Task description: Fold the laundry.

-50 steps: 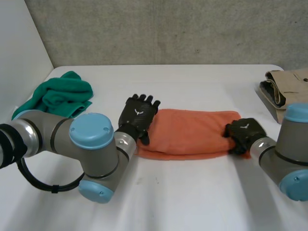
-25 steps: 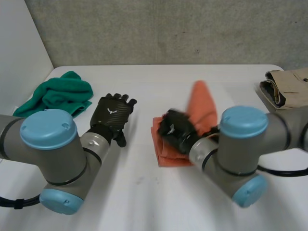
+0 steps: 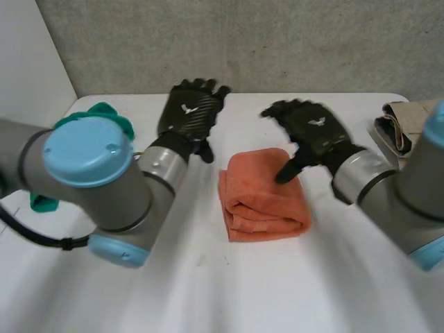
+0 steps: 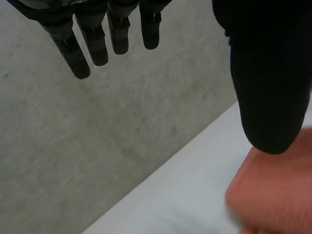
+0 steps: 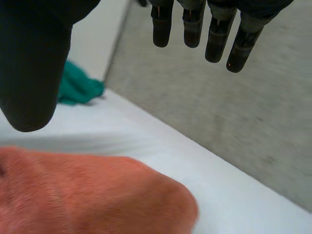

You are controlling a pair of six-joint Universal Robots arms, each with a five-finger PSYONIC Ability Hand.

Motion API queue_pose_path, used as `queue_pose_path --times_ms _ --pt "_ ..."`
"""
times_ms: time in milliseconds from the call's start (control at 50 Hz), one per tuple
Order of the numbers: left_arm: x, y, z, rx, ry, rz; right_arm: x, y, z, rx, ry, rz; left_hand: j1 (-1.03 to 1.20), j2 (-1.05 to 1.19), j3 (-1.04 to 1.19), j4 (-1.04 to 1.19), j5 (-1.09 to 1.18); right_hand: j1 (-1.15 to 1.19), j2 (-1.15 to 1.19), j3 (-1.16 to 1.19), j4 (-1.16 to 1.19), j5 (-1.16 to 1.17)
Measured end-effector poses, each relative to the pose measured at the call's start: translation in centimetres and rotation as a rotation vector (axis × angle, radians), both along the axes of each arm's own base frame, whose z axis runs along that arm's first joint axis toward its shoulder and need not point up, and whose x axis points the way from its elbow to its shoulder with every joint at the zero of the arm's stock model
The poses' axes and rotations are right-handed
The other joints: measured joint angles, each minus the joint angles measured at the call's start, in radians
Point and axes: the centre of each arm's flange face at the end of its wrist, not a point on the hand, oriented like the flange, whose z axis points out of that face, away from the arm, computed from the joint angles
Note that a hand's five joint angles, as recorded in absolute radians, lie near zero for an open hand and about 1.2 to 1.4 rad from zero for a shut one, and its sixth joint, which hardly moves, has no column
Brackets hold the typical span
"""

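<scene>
A grey concrete wall [image 3: 243, 41] runs behind the far edge of the white worktop [image 3: 208, 291], which looks smooth and matte, so cloth should slide on it easily.

The orange towel [image 3: 260, 198] lies at the middle of the worktop as a thick, roughly square stack, its rounded fold edges facing the near edge. It looks like soft terry: light, limp and springy, likely to loosen if lifted by one layer. A safe hold would pinch all layers together at a corner or along a folded edge, or press flat on top to settle it.

A beige garment [image 3: 406, 121] sits folded at the right edge, and a crumpled green cloth [image 3: 97, 111] lies near the far left corner, partly behind the left arm.

The right hand [image 3: 312, 128] hovers over the towel's far right corner, fingers spread wide and holding nothing, thumb pointing down well above the cloth. The left hand [image 3: 189, 111] is raised near the far edge, beside the towel, fingers straight and empty.
</scene>
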Motion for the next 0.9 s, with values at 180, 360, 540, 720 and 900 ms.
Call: queue_pose_path --times_ms 180,360,540,720,900 --pt "-5.3 0.2 -2.8 0.065 0.019 -0.119 -3.2 -4.0 -0.3 0.151 -0.057 -0.136 0.003 0.002 0.002 0.003 0.001 0.0 0.0 0.0 0.0 0.0" --pt "-6.3 0.1 -7.1 0.163 -0.07 -0.125 -2.6 -5.9 -3.0 0.274 0.012 -0.135 0.003 0.007 0.003 0.005 0.004 0.0 0.0 0.0 0.0 0.0" --pt "-5.5 0.3 -10.6 0.262 -0.162 -0.071 -1.7 -6.9 -5.4 0.337 0.067 -0.115 0.003 0.007 0.003 0.005 0.004 0.0 0.0 0.0 0.0 0.0" --pt "-4.1 3.3 -11.9 0.393 -0.28 -0.041 -0.5 -6.8 -7.8 0.33 0.174 -0.067 0.003 0.005 0.0 0.004 0.0 0.0 0.0 0.0 0.0 0.0" --pt "-3.5 4.5 -9.8 0.397 -0.255 -0.014 0.0 -6.5 -9.7 0.28 0.296 -0.039 0.003 0.005 0.0 0.003 0.0 -0.011 0.0 0.0 0.0 -0.002"
